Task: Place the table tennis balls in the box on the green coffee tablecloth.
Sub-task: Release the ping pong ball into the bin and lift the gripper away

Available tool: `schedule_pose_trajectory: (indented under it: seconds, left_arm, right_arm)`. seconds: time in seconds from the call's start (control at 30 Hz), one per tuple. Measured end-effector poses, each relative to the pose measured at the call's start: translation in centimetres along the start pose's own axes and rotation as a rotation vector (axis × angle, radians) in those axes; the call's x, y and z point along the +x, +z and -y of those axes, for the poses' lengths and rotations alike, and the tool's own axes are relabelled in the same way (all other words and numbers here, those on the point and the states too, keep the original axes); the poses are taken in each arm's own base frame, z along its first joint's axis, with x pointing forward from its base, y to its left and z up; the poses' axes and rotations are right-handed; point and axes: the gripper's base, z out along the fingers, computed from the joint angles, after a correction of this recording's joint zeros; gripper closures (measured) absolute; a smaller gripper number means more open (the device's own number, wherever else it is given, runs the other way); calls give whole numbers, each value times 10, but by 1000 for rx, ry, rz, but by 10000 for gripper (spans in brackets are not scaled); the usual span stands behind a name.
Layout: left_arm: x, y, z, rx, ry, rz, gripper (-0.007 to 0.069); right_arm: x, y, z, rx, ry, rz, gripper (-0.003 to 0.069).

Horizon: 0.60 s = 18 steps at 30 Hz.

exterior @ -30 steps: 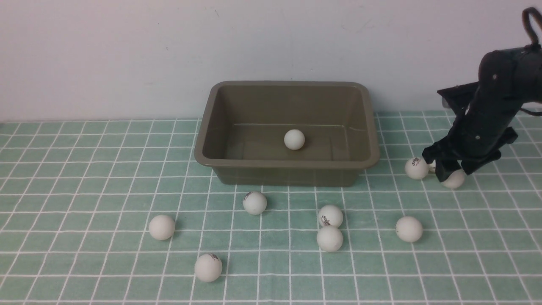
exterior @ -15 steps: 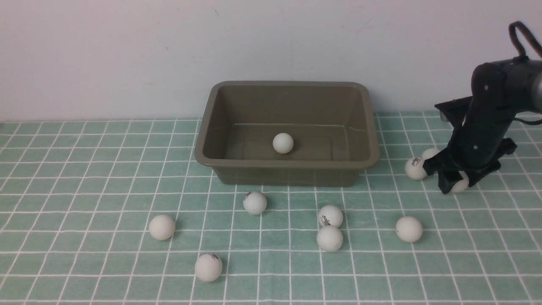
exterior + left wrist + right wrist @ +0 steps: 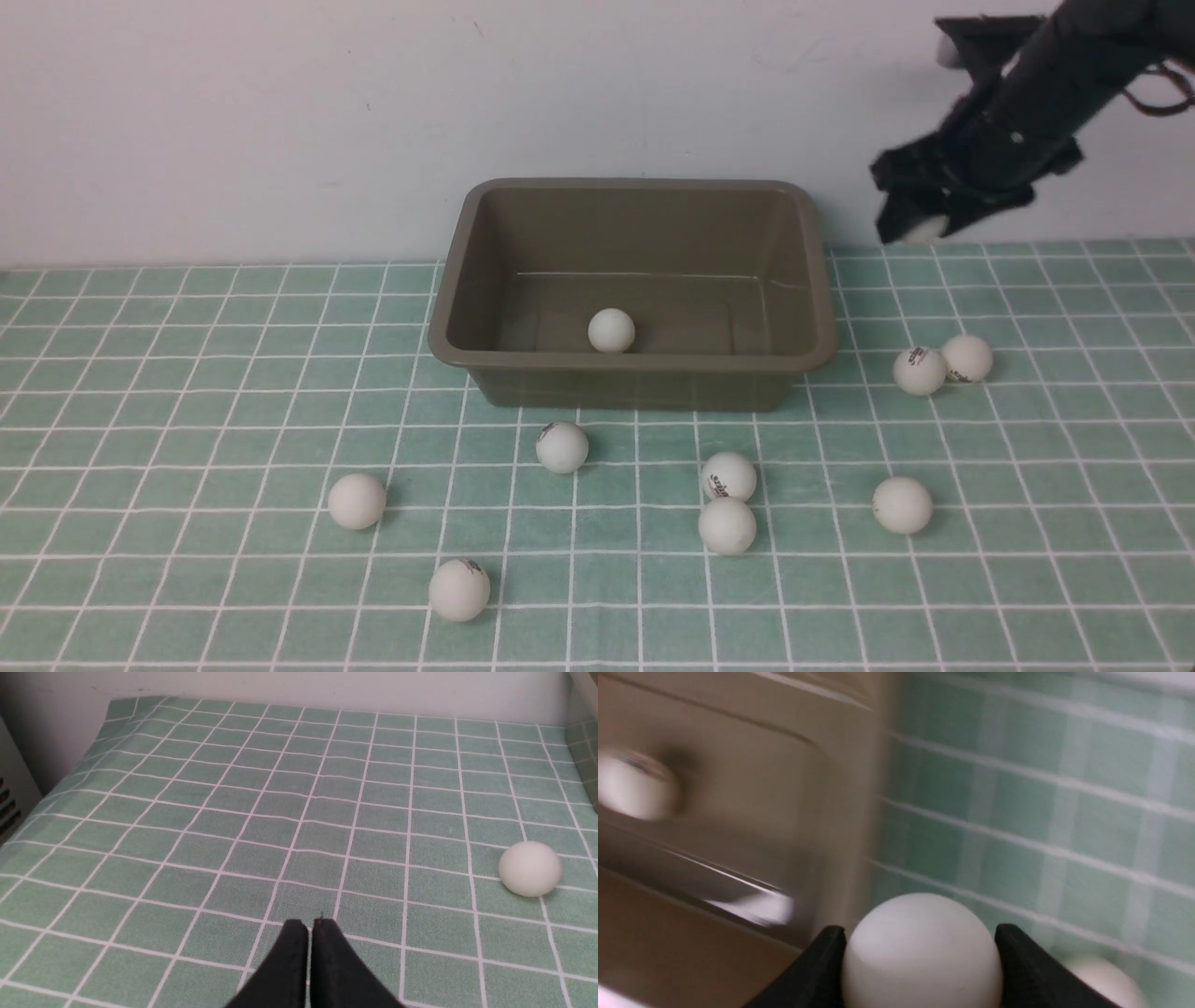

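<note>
Lifted off the far-right cloth since a second ago, the right pincer [image 3: 920, 226] now hangs high before the pale wall [image 3: 280, 112], just right of the box [image 3: 635, 366], its jaws clamped about one white ball [image 3: 922, 952], while the ball inside the box [image 3: 611, 330] has rolled left and nearer. Teal-green checked tablecloth [image 3: 187, 373] covers the counter, with eight loose balls [image 3: 728, 477] scattered near and right of the box. Left pincer [image 3: 310, 926], closed on nothing, hovers over the cloth near a lone ball [image 3: 530, 868].
</note>
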Motion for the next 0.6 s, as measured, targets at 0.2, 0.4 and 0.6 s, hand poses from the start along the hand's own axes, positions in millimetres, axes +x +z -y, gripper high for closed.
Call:
schedule_pose_trajectory:
  seconds: [0.2,0.4,0.6]
  left_arm:
    - [0,0,0,0,0,0,629]
    - [0,0,0,0,0,0,629]
    - [0,0,0,0,0,0,629]
  right_arm:
    - [-17,7,-59,-149,-66,124,293]
    - [-14,54,-97,-173,-146,106,293]
    - [-11,76,-104,-175,-183,100,265]
